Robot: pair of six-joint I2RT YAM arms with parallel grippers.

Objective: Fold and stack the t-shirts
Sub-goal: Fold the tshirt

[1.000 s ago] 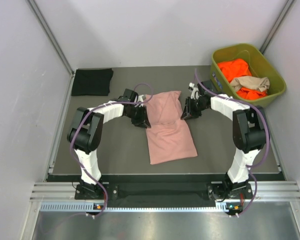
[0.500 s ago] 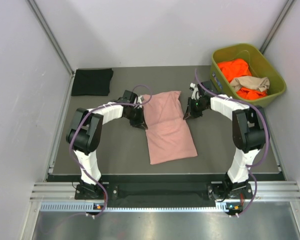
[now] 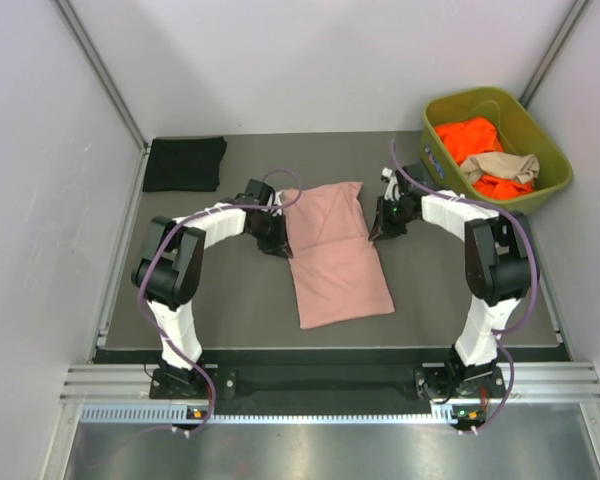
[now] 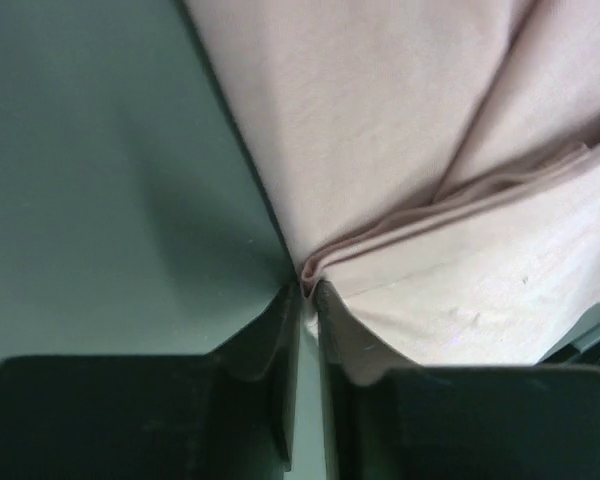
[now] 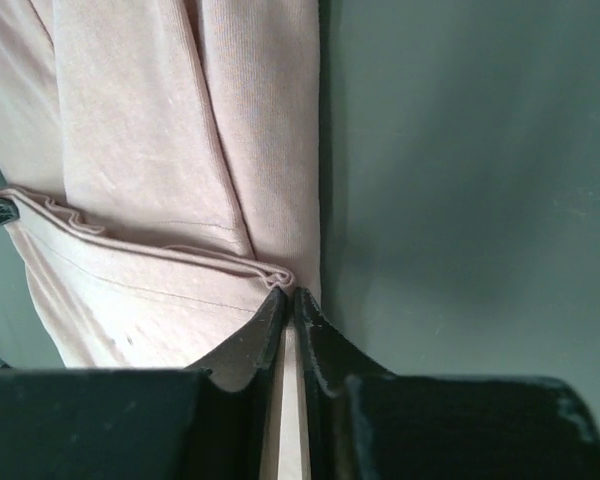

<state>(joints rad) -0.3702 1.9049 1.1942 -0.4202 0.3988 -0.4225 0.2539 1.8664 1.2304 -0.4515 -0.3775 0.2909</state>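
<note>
A dusty pink t-shirt (image 3: 335, 250) lies flat as a long folded strip in the middle of the table. My left gripper (image 3: 279, 238) is at its left edge and my right gripper (image 3: 377, 228) at its right edge, level with each other. In the left wrist view the left gripper (image 4: 308, 290) is shut on a small bunched pleat of the pink t-shirt (image 4: 410, 130). The right wrist view shows the right gripper (image 5: 286, 295) shut on a similar pleat of the pink t-shirt (image 5: 150, 150). A black t-shirt (image 3: 184, 163) lies folded at the back left.
An olive-green bin (image 3: 551, 182) stands at the back right, holding a bright orange t-shirt (image 3: 470, 135) and a tan t-shirt (image 3: 502, 165). Grey walls close in both sides. The table's front edge (image 3: 320, 350) runs just ahead of the arm bases.
Both grippers have closed onto the pink t-shirt's side edges. The shirt's upper part now lies flatter and smoother. The arms have barely shifted.
</note>
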